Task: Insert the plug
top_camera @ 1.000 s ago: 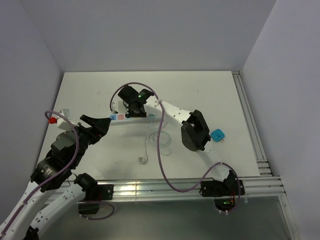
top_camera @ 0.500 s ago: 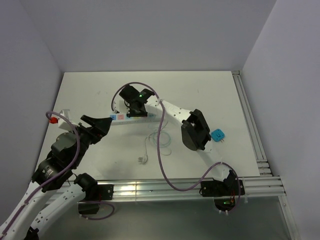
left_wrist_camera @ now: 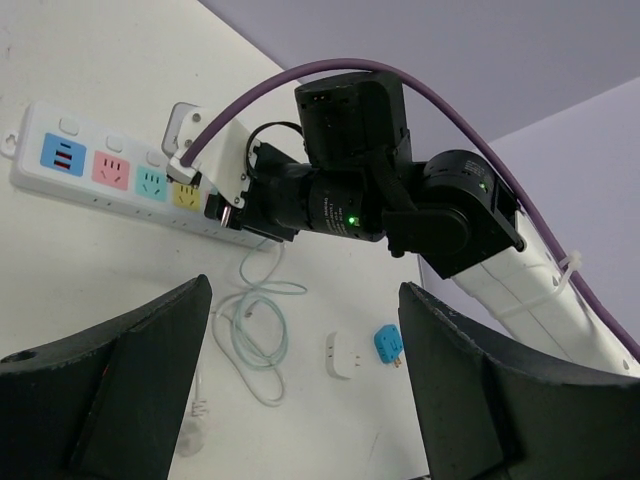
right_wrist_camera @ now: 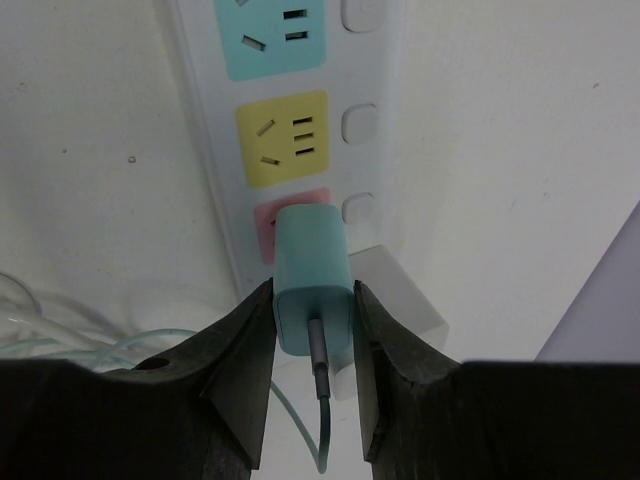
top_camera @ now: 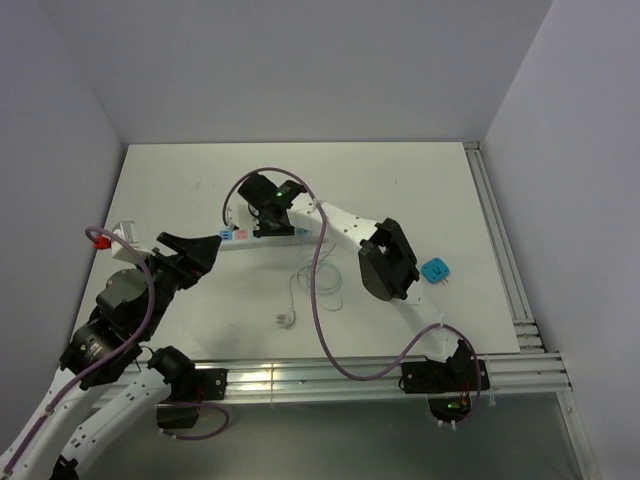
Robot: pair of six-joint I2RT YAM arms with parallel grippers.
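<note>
A white power strip [top_camera: 240, 238] with coloured sockets lies across the middle of the table and also shows in the left wrist view [left_wrist_camera: 100, 172]. My right gripper [right_wrist_camera: 312, 297] is shut on a teal plug [right_wrist_camera: 312, 270], one finger on each side. The plug's front end sits over the pink socket [right_wrist_camera: 262, 222] of the power strip [right_wrist_camera: 300, 110], and its prongs are hidden. The yellow socket [right_wrist_camera: 283, 138] beside it holds nothing. From above, the right gripper [top_camera: 267, 214] hangs over the strip. My left gripper [left_wrist_camera: 305, 290] is open with nothing in it, and it [top_camera: 200, 250] hovers left of the strip.
A pale green cable [top_camera: 305, 285] lies coiled in front of the strip, ending in a white plug [top_camera: 285, 320]. A blue adapter [top_camera: 435, 271] rests to the right and a white adapter [left_wrist_camera: 338, 355] beside it. Aluminium rails [top_camera: 500, 250] line the right and near edges.
My right gripper has edged slightly left along the strip with the teal plug in it. The left arm has shifted only a little.
</note>
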